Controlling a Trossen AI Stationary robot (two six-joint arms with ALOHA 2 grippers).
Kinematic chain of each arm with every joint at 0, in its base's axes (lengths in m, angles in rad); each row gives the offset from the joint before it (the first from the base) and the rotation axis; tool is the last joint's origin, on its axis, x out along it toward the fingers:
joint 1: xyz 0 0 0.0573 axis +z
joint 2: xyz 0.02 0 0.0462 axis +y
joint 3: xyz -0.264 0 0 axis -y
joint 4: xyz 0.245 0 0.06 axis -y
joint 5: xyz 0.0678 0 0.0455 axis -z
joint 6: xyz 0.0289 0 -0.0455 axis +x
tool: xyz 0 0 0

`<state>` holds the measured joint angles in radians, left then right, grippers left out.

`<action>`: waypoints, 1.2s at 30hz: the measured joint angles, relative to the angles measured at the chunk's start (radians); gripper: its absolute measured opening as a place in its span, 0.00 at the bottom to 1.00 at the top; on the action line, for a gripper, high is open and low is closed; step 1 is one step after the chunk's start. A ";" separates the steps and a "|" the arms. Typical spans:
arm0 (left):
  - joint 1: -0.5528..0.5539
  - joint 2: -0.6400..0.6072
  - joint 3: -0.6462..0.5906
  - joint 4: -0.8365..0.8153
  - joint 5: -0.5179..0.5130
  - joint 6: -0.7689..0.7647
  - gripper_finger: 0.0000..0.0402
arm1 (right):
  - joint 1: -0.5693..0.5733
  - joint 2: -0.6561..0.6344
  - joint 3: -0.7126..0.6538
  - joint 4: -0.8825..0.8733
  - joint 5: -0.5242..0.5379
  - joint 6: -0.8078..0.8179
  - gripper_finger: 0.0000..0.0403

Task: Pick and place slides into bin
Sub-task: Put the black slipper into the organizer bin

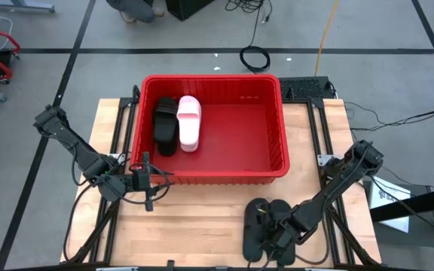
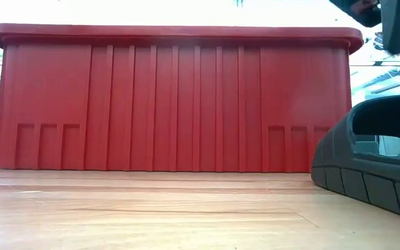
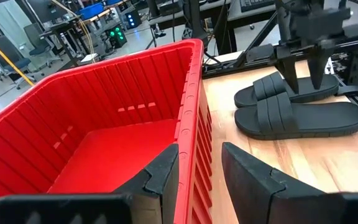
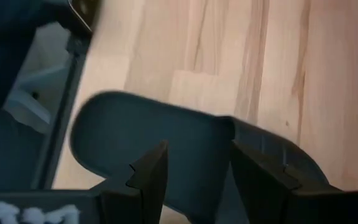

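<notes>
Black slide (image 4: 166, 149) lies beneath the parted right tool (image 4: 194, 168).

Two slides (image 1: 177, 123) in bin (image 1: 281, 135) — left end

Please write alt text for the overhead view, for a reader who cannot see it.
A red bin on a wooden table holds one black slide and one pink slide side by side. The right hand is down over two black slides on the table's near side; the left hand waits, open, by the bin's near wall.
</notes>
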<state>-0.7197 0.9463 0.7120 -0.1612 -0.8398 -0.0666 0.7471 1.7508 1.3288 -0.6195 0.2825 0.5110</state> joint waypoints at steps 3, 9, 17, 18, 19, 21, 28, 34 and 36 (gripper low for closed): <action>0.000 0.000 0.000 0.000 0.000 -0.001 0.32 | 0.000 0.018 0.006 -0.024 0.001 -0.011 0.41; 0.000 0.000 0.000 0.000 0.000 -0.003 0.32 | 0.000 0.040 0.009 -0.046 0.024 -0.023 0.41; 0.000 0.000 0.000 -0.007 0.000 -0.020 0.32 | -0.011 0.063 0.008 -0.104 0.071 -0.025 0.41; 0.000 0.000 0.000 -0.007 0.000 -0.021 0.32 | -0.013 0.064 0.008 -0.109 0.081 -0.025 0.41; 0.000 0.000 0.000 -0.007 0.000 -0.021 0.32 | -0.015 0.064 0.008 -0.119 0.086 -0.025 0.41; 0.000 0.000 0.000 -0.008 0.000 -0.021 0.32 | -0.016 0.066 0.008 -0.132 0.086 -0.025 0.41; 0.000 0.000 0.000 -0.009 0.000 -0.021 0.32 | -0.017 0.103 0.008 -0.141 0.084 -0.013 0.41; 0.000 0.000 0.000 -0.008 0.001 -0.026 0.32 | -0.020 0.142 0.011 -0.159 0.107 0.009 0.41; 0.000 0.000 0.000 -0.008 0.001 -0.026 0.32 | -0.020 0.147 0.011 -0.174 0.120 0.030 0.41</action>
<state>-0.7197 0.9459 0.7120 -0.1696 -0.8391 -0.0928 0.7273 1.8975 1.3399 -0.7936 0.4023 0.5408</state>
